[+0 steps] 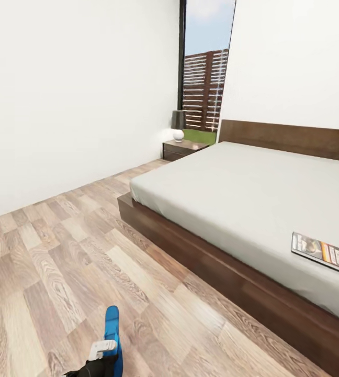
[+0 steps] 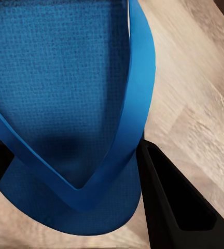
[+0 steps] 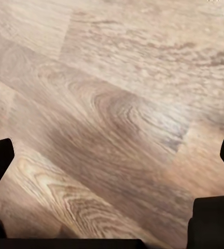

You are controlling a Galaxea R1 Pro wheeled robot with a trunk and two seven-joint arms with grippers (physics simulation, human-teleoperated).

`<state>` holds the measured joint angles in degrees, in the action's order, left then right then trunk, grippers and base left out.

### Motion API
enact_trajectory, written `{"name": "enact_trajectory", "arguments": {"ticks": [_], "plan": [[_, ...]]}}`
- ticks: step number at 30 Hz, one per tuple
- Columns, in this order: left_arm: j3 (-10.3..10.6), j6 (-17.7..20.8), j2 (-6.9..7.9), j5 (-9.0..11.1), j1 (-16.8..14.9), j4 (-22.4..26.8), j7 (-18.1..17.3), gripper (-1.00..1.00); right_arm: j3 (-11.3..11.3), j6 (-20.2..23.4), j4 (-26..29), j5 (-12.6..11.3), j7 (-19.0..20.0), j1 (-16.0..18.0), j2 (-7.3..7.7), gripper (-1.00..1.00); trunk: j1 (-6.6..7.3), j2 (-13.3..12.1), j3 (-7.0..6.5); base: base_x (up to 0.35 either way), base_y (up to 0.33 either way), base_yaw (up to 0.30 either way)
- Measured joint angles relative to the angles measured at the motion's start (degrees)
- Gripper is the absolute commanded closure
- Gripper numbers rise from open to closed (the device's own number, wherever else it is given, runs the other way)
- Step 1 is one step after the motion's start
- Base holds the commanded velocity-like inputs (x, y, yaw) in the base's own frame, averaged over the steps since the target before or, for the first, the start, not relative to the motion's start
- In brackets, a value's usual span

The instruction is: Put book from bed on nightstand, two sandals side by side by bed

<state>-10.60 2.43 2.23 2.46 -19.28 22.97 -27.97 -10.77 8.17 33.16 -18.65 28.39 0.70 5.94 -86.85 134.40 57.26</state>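
Blue sandal clamped in left hand, off the bed's foot. Right hand wide open, empty. Risk: edge grip, sandal could twist out while carried.

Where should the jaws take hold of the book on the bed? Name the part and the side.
Grip the book by its long edge nearest the foot of the bed, coming from the floor side. It lies flat and thin close to that mattress edge, so only an edge pinch at a low angle looks workable.
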Motion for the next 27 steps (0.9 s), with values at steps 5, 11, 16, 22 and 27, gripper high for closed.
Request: {"name": "enact_trajectory", "arguments": {"ticks": [5, 11, 16, 22, 27], "plan": [[0.0, 0.0, 0.0, 0.0, 0.0, 0.0, 0.0, 1.0, -0.01, 0.03, 0.0, 0.0, 0.0, 0.0, 0.03, -1.0, 0.0, 0.0, 0.0, 0.0, 0.0, 0.291], [0.0, 0.0, 0.0, -0.01, 0.0, 0.0, 0.0, 1.0, 0.01, 0.1, -0.02, 0.0, -0.06, 0.0, -0.03, -1.0, 0.0, 0.0, 0.0, 0.0, 0.0, 0.293], [0.0, 0.0, 0.0, -0.01, 0.0, 0.0, 0.0, 1.0, 0.02, 0.12, -0.05, 0.0, -0.08, 0.0, 0.02, -1.0, 0.0, 0.0, 0.0, 0.0, 0.0, 0.294], [0.0, 0.0, 0.0, -0.02, 0.0, 0.0, 0.0, 1.0, 0.06, 0.12, -0.04, 0.0, -0.09, 0.0, -0.03, -1.0, 0.0, 0.0, 0.0, 0.0, 0.0, 0.294], [0.0, 0.0, 0.0, 0.0, 0.0, 0.0, 0.0, 1.0, 0.06, 0.13, -0.04, 0.0, -0.09, 0.0, -0.02, -1.0, 0.0, 0.0, 0.0, 0.0, 0.0, 0.294]]}}
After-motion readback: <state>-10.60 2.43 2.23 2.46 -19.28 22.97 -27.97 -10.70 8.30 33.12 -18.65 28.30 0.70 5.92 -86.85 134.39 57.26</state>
